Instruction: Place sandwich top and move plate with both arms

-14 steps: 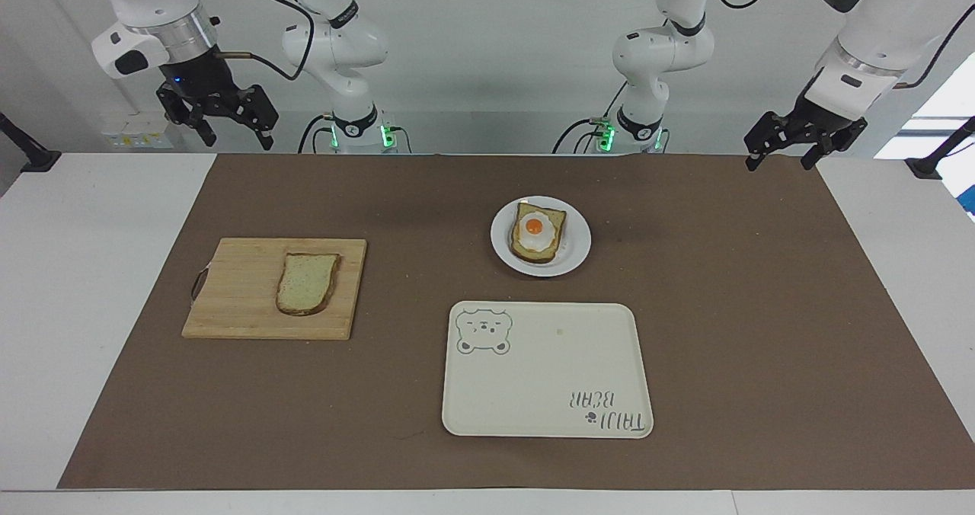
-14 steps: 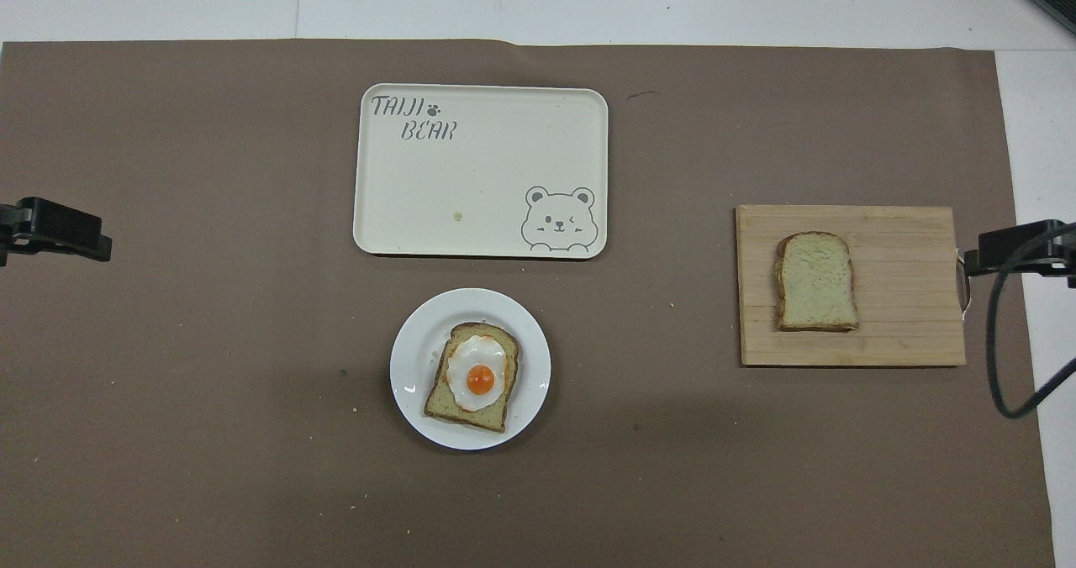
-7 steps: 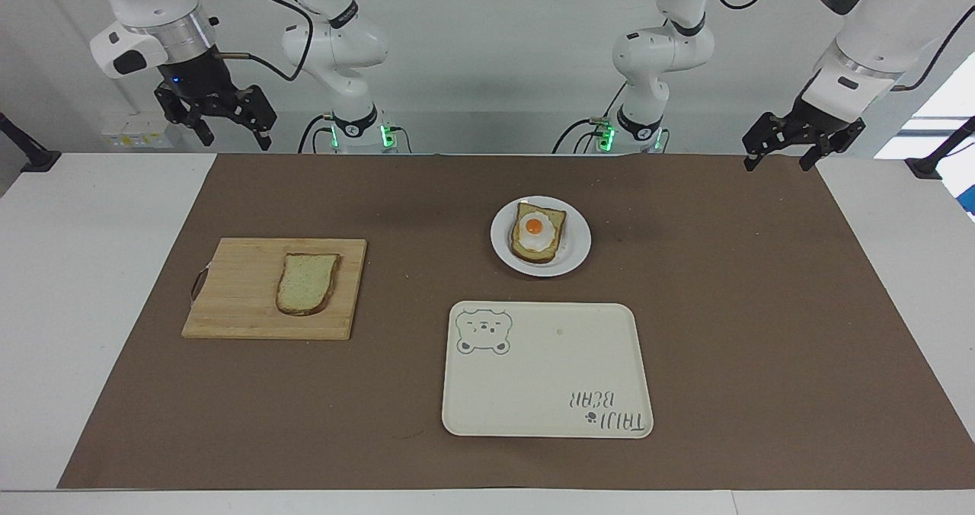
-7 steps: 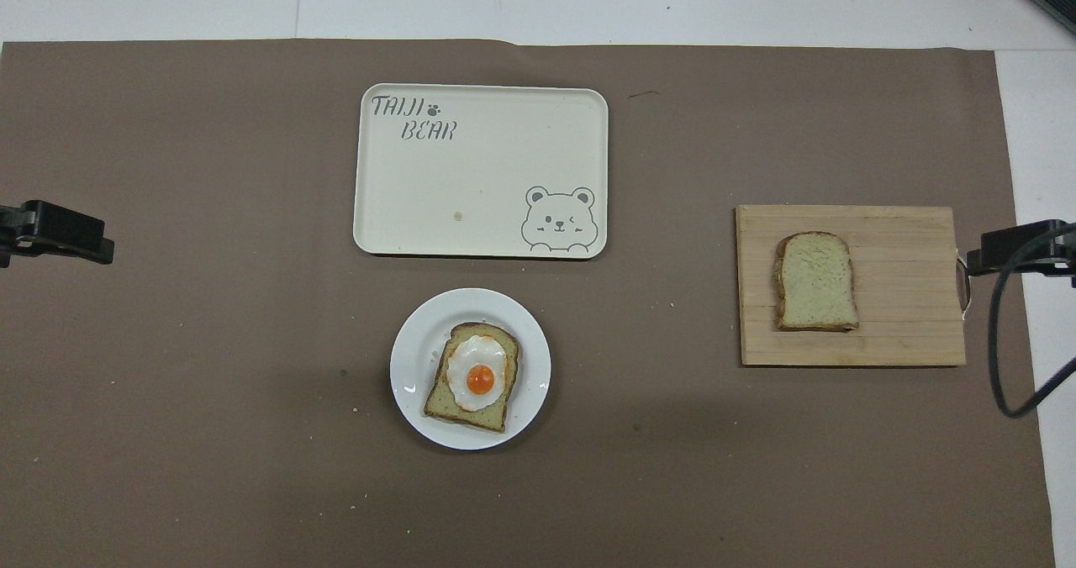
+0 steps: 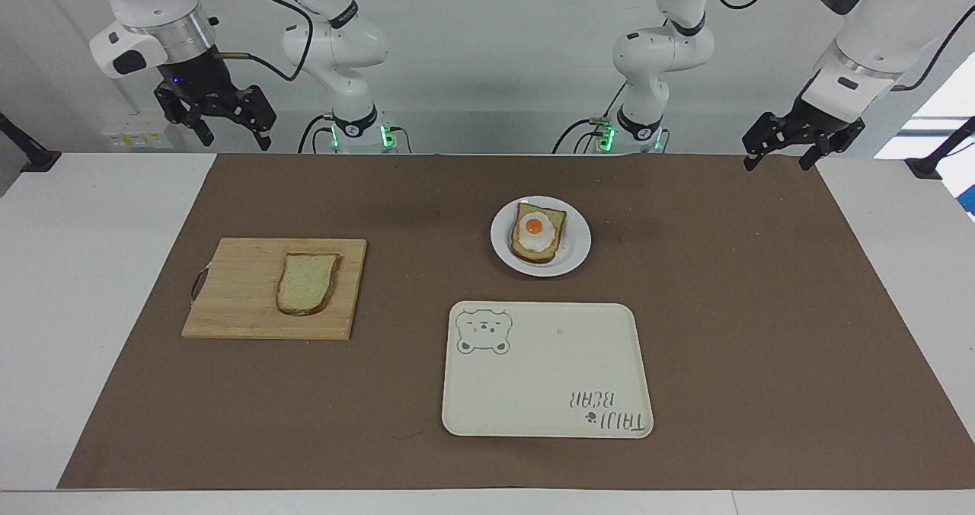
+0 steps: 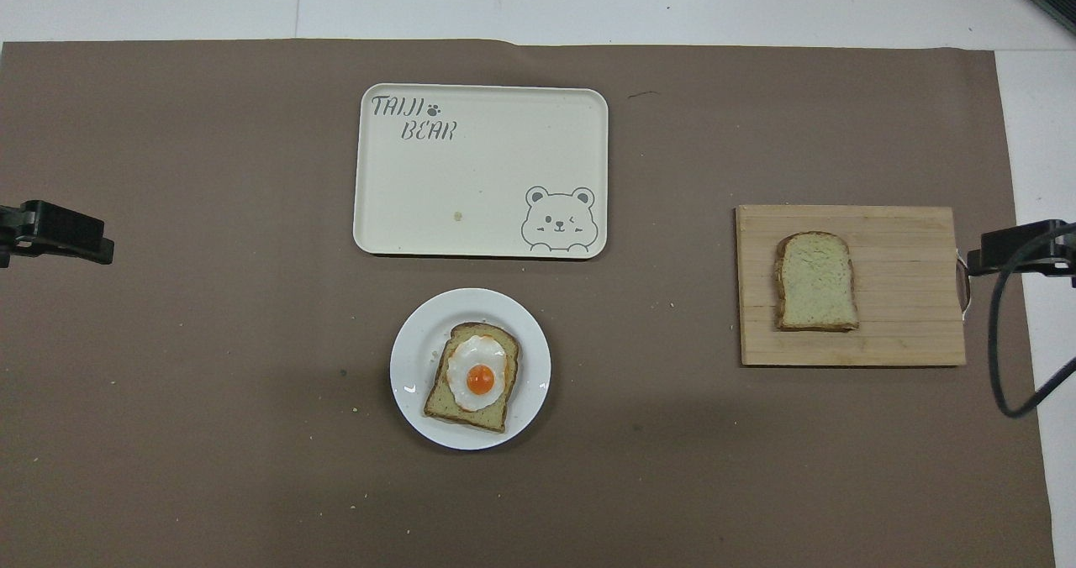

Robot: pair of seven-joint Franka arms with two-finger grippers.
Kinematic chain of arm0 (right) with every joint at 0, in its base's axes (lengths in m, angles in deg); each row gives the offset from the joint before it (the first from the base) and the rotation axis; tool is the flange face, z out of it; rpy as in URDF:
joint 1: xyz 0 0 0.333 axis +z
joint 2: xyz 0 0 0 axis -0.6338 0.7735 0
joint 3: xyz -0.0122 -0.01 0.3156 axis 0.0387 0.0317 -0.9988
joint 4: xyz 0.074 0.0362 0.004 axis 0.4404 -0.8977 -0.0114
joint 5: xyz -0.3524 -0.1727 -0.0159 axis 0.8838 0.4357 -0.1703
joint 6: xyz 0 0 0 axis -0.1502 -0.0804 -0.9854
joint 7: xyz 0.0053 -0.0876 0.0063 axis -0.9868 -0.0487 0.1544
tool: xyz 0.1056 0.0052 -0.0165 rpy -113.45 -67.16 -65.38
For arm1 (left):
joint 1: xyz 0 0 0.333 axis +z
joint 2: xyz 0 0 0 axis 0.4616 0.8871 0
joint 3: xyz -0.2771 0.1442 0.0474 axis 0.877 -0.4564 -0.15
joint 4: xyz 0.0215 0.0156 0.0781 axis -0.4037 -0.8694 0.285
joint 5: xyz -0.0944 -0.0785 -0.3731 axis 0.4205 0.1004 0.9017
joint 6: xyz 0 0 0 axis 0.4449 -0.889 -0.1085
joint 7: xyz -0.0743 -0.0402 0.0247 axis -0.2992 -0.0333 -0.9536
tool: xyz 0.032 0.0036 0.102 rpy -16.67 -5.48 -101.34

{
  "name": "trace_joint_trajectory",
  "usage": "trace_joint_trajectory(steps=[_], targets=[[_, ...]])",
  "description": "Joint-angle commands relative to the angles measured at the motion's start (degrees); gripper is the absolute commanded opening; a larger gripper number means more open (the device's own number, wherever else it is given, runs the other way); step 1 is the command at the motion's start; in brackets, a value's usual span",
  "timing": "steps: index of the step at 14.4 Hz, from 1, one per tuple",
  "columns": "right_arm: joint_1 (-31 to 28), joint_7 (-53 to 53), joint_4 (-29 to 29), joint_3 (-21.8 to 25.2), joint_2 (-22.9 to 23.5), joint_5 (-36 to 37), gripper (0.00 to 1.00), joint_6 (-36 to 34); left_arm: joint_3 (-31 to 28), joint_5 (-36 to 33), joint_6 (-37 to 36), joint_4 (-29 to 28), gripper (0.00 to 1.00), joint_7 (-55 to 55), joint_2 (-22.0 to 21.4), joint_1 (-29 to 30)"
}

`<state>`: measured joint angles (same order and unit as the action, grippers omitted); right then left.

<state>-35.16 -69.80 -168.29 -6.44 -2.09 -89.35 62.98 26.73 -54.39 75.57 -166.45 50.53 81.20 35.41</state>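
Observation:
The sandwich top (image 5: 307, 283) (image 6: 814, 281), a plain bread slice, lies flat on a wooden cutting board (image 5: 236, 290) (image 6: 908, 299) toward the right arm's end of the table. The white plate (image 5: 579, 242) (image 6: 410, 358) sits near the middle and carries a toast slice with a fried egg (image 5: 536, 232) (image 6: 476, 376). My right gripper (image 5: 228, 132) hangs open and empty, high over the right arm's end of the table, close to the board's handle end. My left gripper (image 5: 778, 161) hangs open and empty over the left arm's end of the brown mat.
A cream rectangular tray with a bear drawing (image 5: 548, 378) (image 6: 471, 181) lies empty, farther from the robots than the plate. A brown mat (image 5: 762, 309) covers most of the white table. A black cable (image 6: 1000, 333) loops by the right gripper.
Neither gripper has moved. Nothing on the table has moved.

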Motion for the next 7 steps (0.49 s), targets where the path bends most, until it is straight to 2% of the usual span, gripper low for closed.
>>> trace_joint_trajectory(steps=[1,7], targets=[[-0.4,1.77,0.62,-0.01,0.3,0.6,1.0,-0.41,-0.49,-0.95,-0.38,-0.97,1.0,-0.68,-0.97,-0.62],[-0.4,1.86,0.53,0.08,0.3,0.6,1.0,-0.41,-0.49,-0.86,-0.21,-0.97,1.0,-0.77,-0.97,-0.62]])
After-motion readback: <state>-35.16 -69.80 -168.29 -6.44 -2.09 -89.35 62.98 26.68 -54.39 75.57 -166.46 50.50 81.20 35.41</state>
